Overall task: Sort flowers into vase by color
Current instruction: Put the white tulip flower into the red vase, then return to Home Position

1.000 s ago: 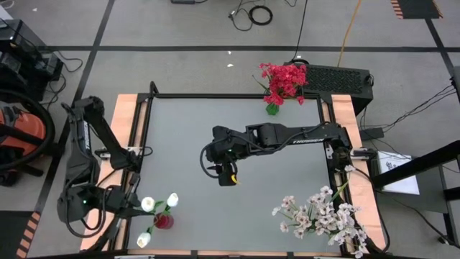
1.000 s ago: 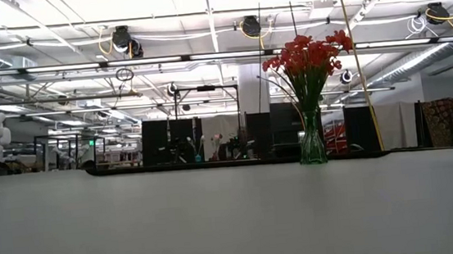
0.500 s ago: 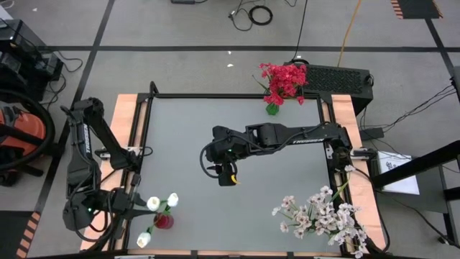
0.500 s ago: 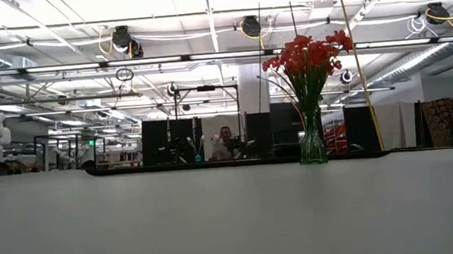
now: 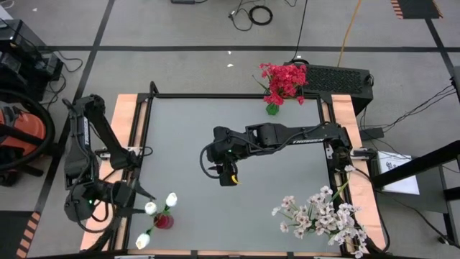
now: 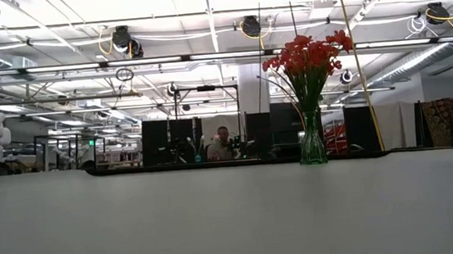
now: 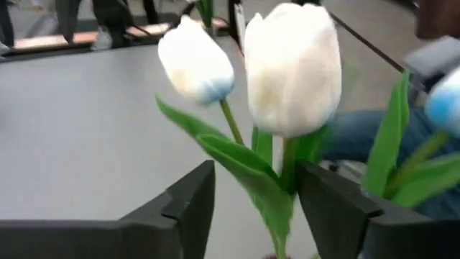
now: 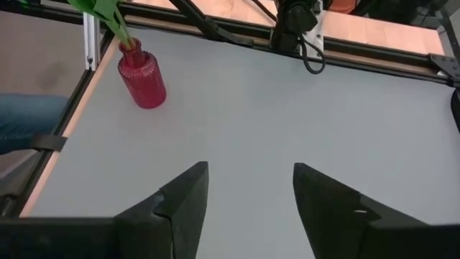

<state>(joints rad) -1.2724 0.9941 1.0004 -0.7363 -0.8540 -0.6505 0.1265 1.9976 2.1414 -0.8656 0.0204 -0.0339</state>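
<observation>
Fingers of the left gripper are seen spread apart, with the green stems and leaves of the white tulip-like buds standing between them; no contact with either finger is visible, so nothing appears to be held. From above, this left gripper is placed at the front left corner of the grey surface, just beside the small ribbed red vase in which the white buds stand.

Fingers of the right gripper are also held wide and empty. The right gripper hangs over the middle of the surface, well apart from every flower, and its wrist view shows the ribbed red vase farther off.

Red blossom clusters are gathered in a green glass vase at the far edge. Pale pink-white small-blossom sprays are bunched at the front right corner; whether a vase holds them cannot be told.

No loose flower is seen lying on the surface. The sorting is judged to be finished or very nearly so, with the three colours already grouped apart.
</observation>
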